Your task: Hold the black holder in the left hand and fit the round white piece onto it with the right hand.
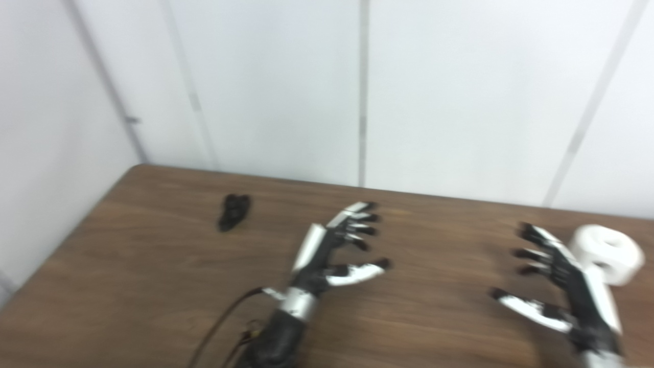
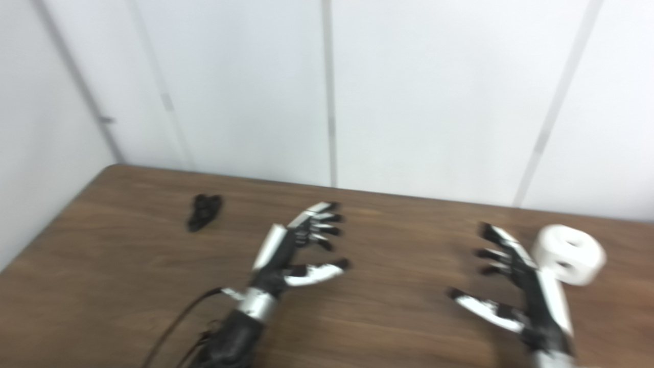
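The black holder [image 1: 234, 211] lies on the brown table [image 1: 153, 286] at the far left, also seen in the right eye view [image 2: 203, 211]. The round white piece [image 1: 608, 253] rests on the table at the far right; it shows in the right eye view [image 2: 570, 254] with two holes in it. My left hand [image 1: 337, 250] is open and empty over the middle of the table, well to the right of the holder. My right hand [image 1: 559, 283] is open and empty, just left of the white piece and not touching it. The frames are blurred.
White wall panels [image 1: 357, 92] stand right behind the table's far edge. The table's left edge [image 1: 66, 230] runs diagonally near the holder. A dark cable [image 1: 219, 322] hangs by my left forearm.
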Robot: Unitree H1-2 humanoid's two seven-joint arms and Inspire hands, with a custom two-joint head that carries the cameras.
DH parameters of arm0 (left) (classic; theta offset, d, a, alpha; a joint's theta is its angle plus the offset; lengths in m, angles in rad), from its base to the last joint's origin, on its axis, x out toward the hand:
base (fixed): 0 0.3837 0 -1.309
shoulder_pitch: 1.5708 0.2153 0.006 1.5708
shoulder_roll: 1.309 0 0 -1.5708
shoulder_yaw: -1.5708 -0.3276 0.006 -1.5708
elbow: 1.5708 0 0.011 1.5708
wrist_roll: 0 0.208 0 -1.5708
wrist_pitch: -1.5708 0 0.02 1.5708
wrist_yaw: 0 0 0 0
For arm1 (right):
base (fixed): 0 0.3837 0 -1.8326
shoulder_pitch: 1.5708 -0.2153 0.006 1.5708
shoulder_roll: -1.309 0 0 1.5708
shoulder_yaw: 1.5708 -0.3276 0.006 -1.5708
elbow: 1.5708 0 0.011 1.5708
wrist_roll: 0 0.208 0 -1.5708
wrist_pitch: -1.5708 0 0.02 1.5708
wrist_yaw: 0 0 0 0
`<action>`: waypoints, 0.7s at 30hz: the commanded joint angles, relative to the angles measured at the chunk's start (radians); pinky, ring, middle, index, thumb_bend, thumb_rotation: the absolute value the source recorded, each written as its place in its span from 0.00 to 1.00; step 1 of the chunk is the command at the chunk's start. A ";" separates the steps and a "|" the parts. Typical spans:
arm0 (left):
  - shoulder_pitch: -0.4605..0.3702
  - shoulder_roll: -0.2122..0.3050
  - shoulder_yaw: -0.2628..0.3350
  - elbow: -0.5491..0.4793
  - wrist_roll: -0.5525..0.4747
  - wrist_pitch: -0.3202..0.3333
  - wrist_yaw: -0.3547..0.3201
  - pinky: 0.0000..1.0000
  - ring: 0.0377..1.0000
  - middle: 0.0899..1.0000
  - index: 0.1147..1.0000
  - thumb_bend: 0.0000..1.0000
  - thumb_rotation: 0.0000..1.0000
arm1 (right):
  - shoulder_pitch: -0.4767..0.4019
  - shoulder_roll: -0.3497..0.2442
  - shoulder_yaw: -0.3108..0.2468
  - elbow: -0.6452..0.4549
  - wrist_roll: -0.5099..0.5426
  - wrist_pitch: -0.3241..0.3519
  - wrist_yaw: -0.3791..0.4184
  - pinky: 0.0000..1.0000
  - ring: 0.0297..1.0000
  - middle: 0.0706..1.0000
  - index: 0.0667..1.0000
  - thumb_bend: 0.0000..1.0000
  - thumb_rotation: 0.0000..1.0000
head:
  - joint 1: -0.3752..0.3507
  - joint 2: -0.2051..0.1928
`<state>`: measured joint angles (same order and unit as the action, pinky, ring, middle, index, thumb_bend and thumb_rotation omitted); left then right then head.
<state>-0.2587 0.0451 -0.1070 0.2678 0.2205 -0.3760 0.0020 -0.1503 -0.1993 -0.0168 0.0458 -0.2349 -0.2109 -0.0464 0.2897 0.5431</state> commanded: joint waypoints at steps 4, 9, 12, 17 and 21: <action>-0.034 -0.014 -0.008 0.013 0.038 -0.036 0.038 0.60 0.73 0.78 0.82 0.69 0.16 | -0.015 -0.012 -0.016 -0.042 0.037 -0.007 0.008 0.59 0.71 0.82 0.84 0.58 0.10 | 0.045 -0.014; -0.039 -0.004 -0.005 0.013 0.044 -0.047 0.052 0.59 0.73 0.76 0.76 0.69 0.14 | -0.011 -0.010 -0.017 -0.063 0.043 0.020 0.018 0.59 0.72 0.82 0.85 0.56 0.01 | 0.047 -0.022; -0.037 0.004 -0.001 0.003 0.064 -0.036 0.061 0.57 0.70 0.74 0.71 0.69 0.17 | -0.012 -0.014 -0.015 -0.070 0.040 0.027 0.022 0.59 0.72 0.82 0.85 0.56 0.00 | 0.052 -0.022; -0.033 0.014 0.008 -0.015 0.080 -0.031 0.073 0.55 0.65 0.70 0.66 0.67 0.18 | -0.011 -0.017 -0.015 -0.083 0.041 0.039 0.030 0.58 0.72 0.82 0.85 0.56 0.00 | 0.055 -0.022; -0.025 0.021 0.027 -0.055 0.086 -0.013 0.088 0.53 0.64 0.68 0.65 0.66 0.18 | -0.007 -0.018 -0.017 -0.095 0.038 0.042 0.033 0.57 0.71 0.81 0.84 0.56 0.00 | 0.057 -0.023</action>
<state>-0.2621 0.0554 -0.0921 0.2619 0.3043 -0.3788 0.0666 -0.1326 -0.2079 -0.0254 -0.0089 -0.2057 -0.1557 -0.0129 0.3451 0.5200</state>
